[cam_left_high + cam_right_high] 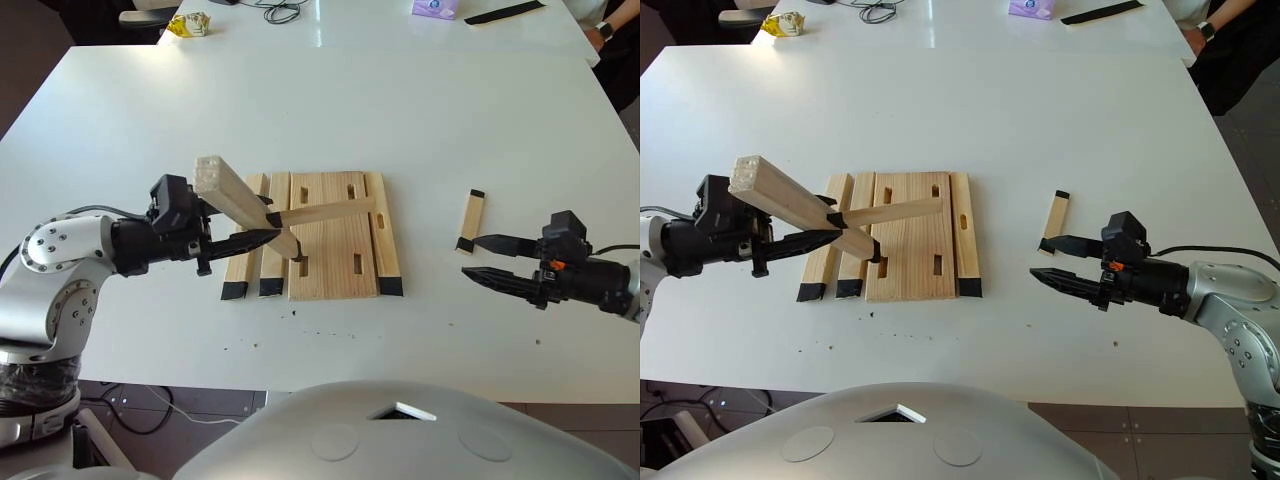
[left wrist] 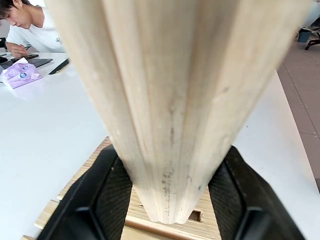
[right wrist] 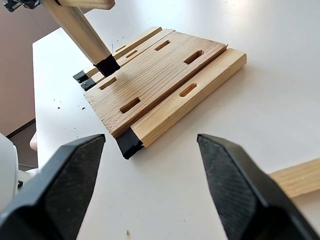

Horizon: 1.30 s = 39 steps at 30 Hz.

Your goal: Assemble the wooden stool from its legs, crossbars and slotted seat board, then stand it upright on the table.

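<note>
Currently the left fingers point(image 1: 245, 241) are clamped across a wooden leg point(image 1: 236, 196), around its middle, well above its black-capped foot. The leg is tilted, with the foot down on the slotted seat board point(image 1: 335, 245) near a slot; I cannot tell whether it is seated. A crossbar point(image 1: 330, 210) juts from the leg over the board. The right fingers point(image 1: 505, 241) are spread wide and hold nothing, just beside a short bar point(image 1: 471, 218) on the worktop point(image 1: 400, 120).

Judgement: the wood is stiff and light, with smooth faces. A mid-leg hold suits steering the foot, but the free end may lever it round.
</note>
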Each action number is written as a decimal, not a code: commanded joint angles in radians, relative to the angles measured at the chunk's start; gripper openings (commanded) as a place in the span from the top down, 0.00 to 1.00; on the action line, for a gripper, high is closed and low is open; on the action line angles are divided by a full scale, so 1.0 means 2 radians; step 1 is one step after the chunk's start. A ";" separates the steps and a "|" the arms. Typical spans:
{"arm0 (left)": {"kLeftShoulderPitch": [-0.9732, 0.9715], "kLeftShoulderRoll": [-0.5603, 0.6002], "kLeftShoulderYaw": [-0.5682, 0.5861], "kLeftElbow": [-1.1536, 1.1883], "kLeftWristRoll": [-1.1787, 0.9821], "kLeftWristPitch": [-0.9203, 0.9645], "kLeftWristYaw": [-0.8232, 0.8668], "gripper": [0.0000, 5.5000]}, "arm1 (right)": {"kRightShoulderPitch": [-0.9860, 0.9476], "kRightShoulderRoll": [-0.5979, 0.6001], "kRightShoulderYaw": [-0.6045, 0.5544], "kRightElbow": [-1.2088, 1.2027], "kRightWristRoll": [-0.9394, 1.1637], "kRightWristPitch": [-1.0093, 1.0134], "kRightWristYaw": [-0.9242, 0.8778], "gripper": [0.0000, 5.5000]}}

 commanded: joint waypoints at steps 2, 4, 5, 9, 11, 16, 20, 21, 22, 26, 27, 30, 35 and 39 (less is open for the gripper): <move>0.011 -0.008 -0.003 -0.015 0.007 -0.013 0.004 0.62 | -0.004 -0.003 -0.005 -0.005 0.000 0.000 -0.002 0.38; 0.013 -0.015 -0.007 -0.022 0.005 -0.012 0.011 0.62 | -0.009 -0.003 -0.002 -0.004 0.000 0.001 -0.003 0.38; 0.013 -0.017 -0.009 -0.024 0.005 -0.013 0.013 0.62 | -0.010 -0.003 -0.001 -0.005 0.001 0.002 -0.003 0.38; 0.021 -0.017 -0.010 -0.034 0.005 -0.013 0.011 0.62 | -0.015 -0.004 0.000 -0.004 0.002 0.004 -0.001 0.38; 0.026 -0.015 -0.011 -0.035 0.009 -0.017 0.007 0.62 | -0.016 -0.004 -0.001 -0.004 0.002 0.004 -0.001 0.38; 0.039 -0.010 -0.008 -0.028 0.019 -0.029 -0.007 0.62 | -0.012 -0.001 -0.002 -0.007 0.002 0.004 -0.003 0.38; 0.050 -0.008 -0.013 -0.019 0.032 -0.047 -0.018 0.62 | -0.007 0.003 -0.003 -0.010 0.004 0.003 -0.005 0.38; 0.055 -0.008 -0.015 -0.018 0.038 -0.057 -0.023 0.62 | -0.007 0.003 -0.003 -0.010 0.003 0.003 -0.006 0.38; 0.061 -0.007 -0.017 -0.017 0.044 -0.065 -0.028 0.62 | -0.008 0.004 -0.002 -0.010 0.003 0.003 -0.006 0.38; 0.074 -0.002 -0.018 -0.015 0.050 -0.079 -0.038 0.62 | -0.007 0.004 -0.004 -0.010 0.004 0.004 -0.006 0.38; 0.077 0.000 -0.018 -0.016 0.050 -0.081 -0.039 0.62 | -0.007 0.003 -0.004 -0.010 0.004 0.004 -0.005 0.38; 0.084 0.009 -0.016 -0.018 0.047 -0.083 -0.044 0.62 | -0.003 0.004 -0.008 -0.012 0.005 0.005 -0.006 0.38; 0.081 0.017 -0.017 -0.012 0.045 -0.085 -0.050 0.62 | 0.004 0.011 -0.007 -0.016 0.003 0.002 -0.014 0.38; 0.077 0.023 -0.018 -0.005 0.046 -0.088 -0.057 0.62 | 0.005 0.016 -0.007 -0.021 0.005 0.003 -0.020 0.38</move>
